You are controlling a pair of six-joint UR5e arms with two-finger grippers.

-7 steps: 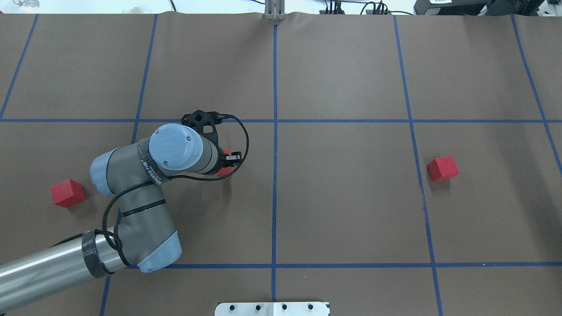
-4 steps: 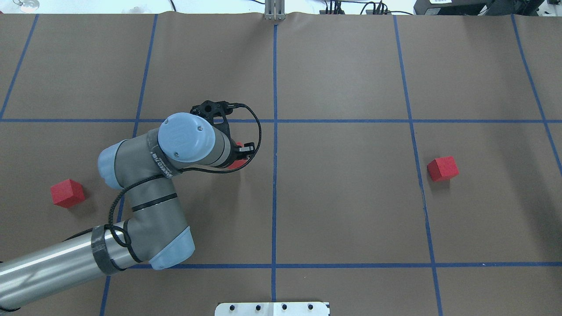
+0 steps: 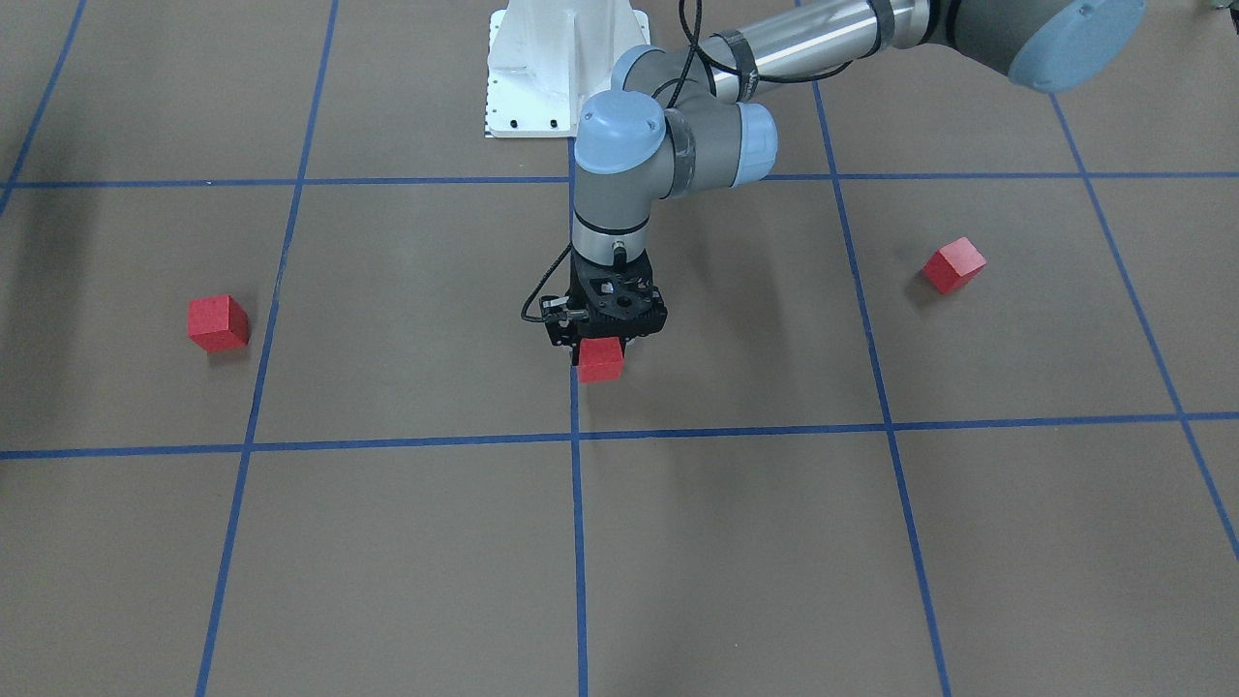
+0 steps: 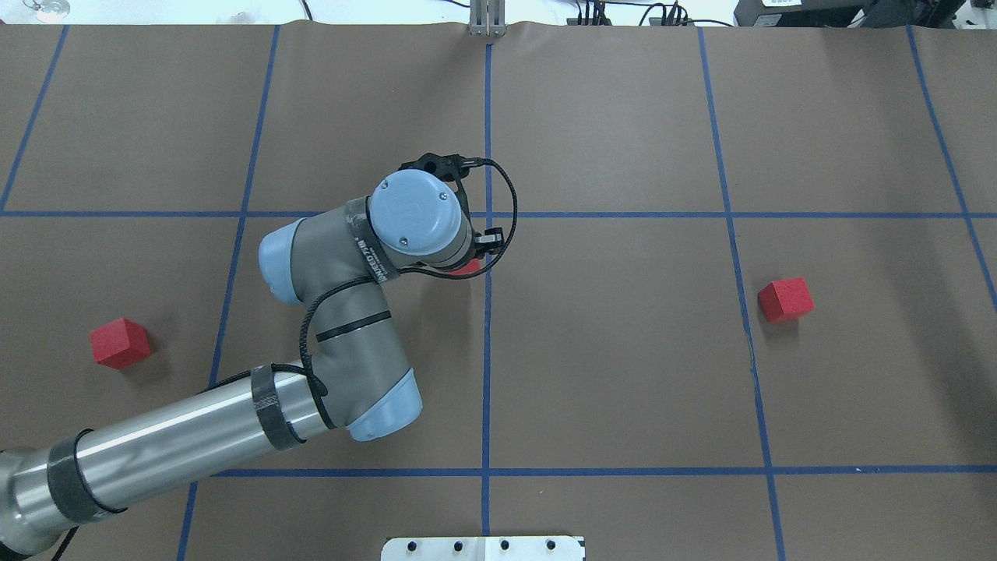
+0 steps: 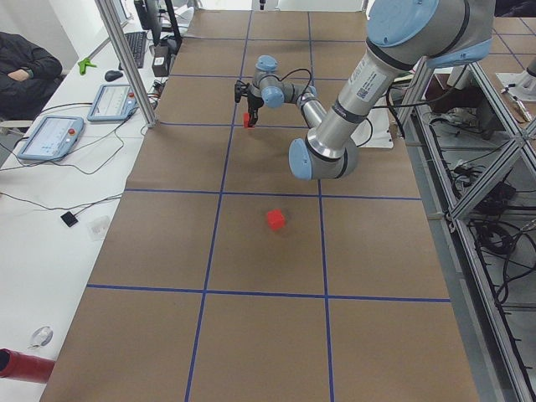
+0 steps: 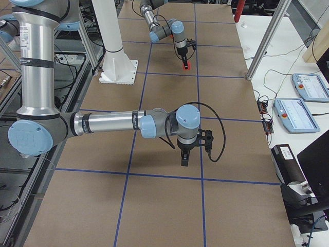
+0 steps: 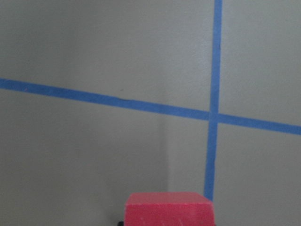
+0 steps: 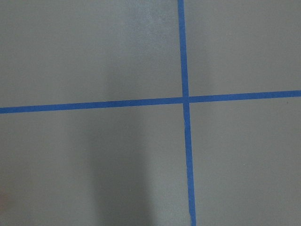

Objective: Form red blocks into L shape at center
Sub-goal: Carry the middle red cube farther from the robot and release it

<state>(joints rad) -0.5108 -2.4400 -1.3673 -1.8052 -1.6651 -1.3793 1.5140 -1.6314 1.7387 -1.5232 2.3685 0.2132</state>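
Red carried cube (image 3: 600, 364): clamped in the left pincer (image 3: 601, 346), with the fingers reaching down nearly to its bottom. It seems to hang just clear of the tabletop (image 3: 736, 542).
Left pincer: closed on that cube and pointing down at a slight tilt. With so deep a hold, the cube is unlikely to twist or slip out during a sideways move or at set-down.
Tape crossing (image 3: 575, 436): near the cube but not under it. If the cube is released short of the crossing, or skewed to the lines, the L gets a crooked corner off centre.
Left-side cube (image 3: 954, 264): well apart and turned against the grid lines. Unless squared up, it will not sit flush against the first.
Right-side cube (image 3: 219, 322): well apart on the other side. Bringing it in carelessly could knock a cube already placed.
Right pincer (image 6: 184, 160): hangs over the tabletop away from all three cubes. I cannot tell whether it is open or closed.
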